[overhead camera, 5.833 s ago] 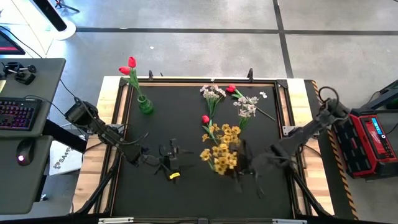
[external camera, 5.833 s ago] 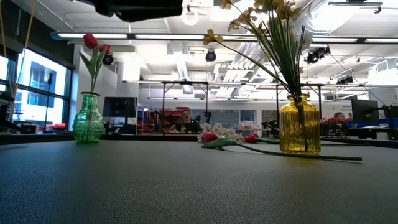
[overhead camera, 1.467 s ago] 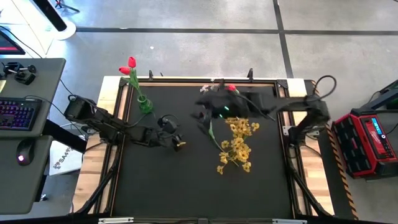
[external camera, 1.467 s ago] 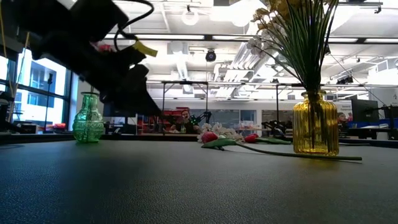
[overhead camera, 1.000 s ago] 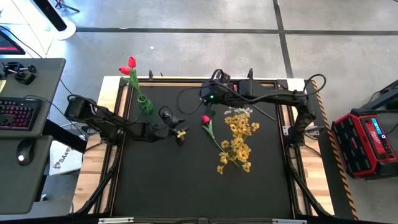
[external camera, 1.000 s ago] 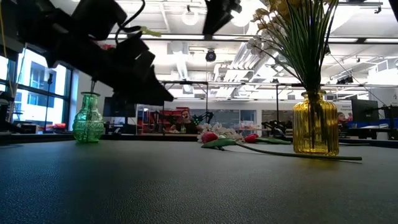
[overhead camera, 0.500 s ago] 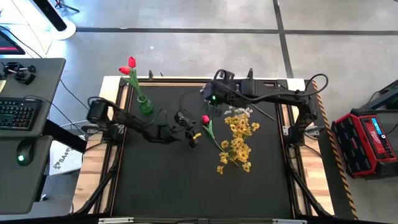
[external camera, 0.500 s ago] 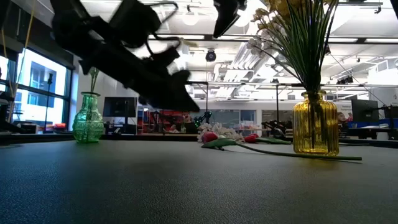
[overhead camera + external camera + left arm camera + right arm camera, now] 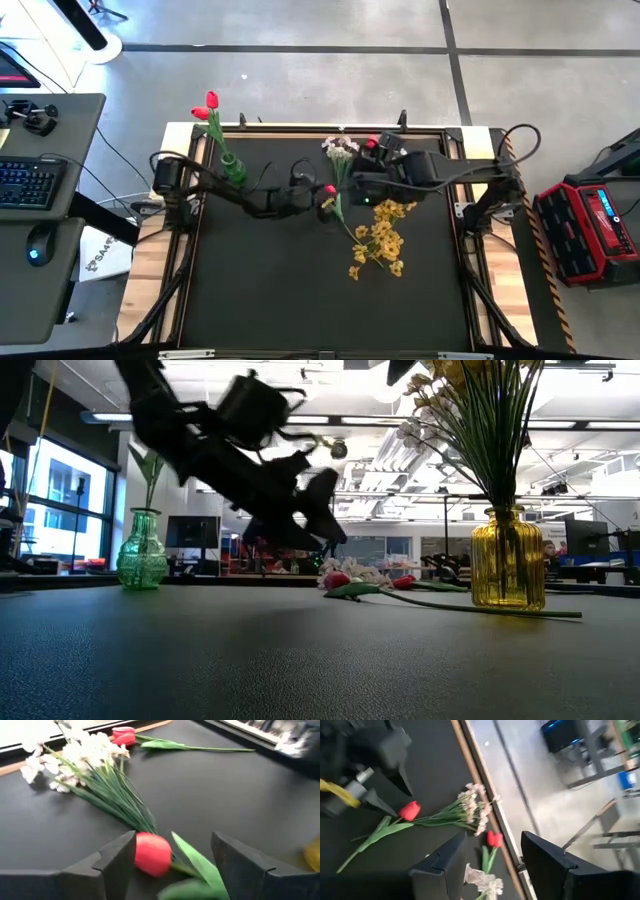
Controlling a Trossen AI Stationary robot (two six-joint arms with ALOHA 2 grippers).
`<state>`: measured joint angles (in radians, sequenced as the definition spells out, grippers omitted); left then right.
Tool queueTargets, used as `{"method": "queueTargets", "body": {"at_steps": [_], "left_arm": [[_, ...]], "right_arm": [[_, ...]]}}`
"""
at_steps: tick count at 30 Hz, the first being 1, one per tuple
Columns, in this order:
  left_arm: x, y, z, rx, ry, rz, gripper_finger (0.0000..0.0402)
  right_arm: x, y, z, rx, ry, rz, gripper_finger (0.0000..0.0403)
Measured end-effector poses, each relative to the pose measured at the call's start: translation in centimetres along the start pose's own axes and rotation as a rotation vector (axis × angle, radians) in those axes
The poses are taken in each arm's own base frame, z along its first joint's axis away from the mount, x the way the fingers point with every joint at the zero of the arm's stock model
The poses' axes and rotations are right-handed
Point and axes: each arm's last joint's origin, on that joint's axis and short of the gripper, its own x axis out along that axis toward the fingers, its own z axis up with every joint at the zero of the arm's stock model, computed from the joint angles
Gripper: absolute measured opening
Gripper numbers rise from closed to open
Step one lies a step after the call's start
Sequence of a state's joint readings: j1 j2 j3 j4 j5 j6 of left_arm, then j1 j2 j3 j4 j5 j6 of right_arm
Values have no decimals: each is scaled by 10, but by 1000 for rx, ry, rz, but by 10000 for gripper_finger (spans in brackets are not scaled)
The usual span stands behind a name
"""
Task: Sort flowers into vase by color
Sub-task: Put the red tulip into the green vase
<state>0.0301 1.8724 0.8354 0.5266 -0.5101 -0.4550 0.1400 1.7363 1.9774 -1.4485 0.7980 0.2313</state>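
A red tulip (image 9: 330,190) lies on the black table top, with its stem running toward the near edge. My left gripper (image 9: 324,203) is open. In the left wrist view its fingers (image 9: 117,857) stand on either side of the tulip's head (image 9: 152,854), just apart from it. My right gripper (image 9: 358,185) is open and empty, above the table near the yellow blossom sprays (image 9: 375,235). These stand in a yellow vase (image 9: 508,570). A whitish spray (image 9: 342,148) and another red tulip (image 9: 372,143) lie by the far edge. Two red tulips (image 9: 209,105) stand in a green vase (image 9: 233,168).
A second whitish spray (image 9: 479,881) stands in the yellow vase. The table has a raised wooden frame (image 9: 190,180). A desk with a keyboard (image 9: 25,180) stands at the left, and a red case (image 9: 595,225) at the right. The near half of the table has free room.
My left gripper has gone toward the table's right edge and down to the lying red tulip. It now stands open around the tulip's head. My right gripper has come toward the far edge, over the whitish sprays. The flowers in the yellow vase have moved a little to the right.
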Motion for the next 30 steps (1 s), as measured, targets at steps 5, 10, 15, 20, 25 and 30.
{"method": "queueTargets", "body": {"at_steps": [5,10,15,20,25,30], "left_arm": [[27,-3,13,52,118,104,253],[38,-6,15,76,199,141,254],[38,-8,14,51,221,110,254],[42,2,15,1,257,112,249],[43,6,14,-10,288,115,244],[43,10,12,-19,317,115,243]], "right_arm": [[-9,7,-1,-24,-31,-17,172],[-13,12,-3,-10,-39,-10,172],[-16,14,-4,-21,-42,-6,172],[-16,14,-4,-13,-40,-7,172],[-16,14,-6,-18,-28,-11,172],[-16,13,-6,-23,-27,-26,172]]}}
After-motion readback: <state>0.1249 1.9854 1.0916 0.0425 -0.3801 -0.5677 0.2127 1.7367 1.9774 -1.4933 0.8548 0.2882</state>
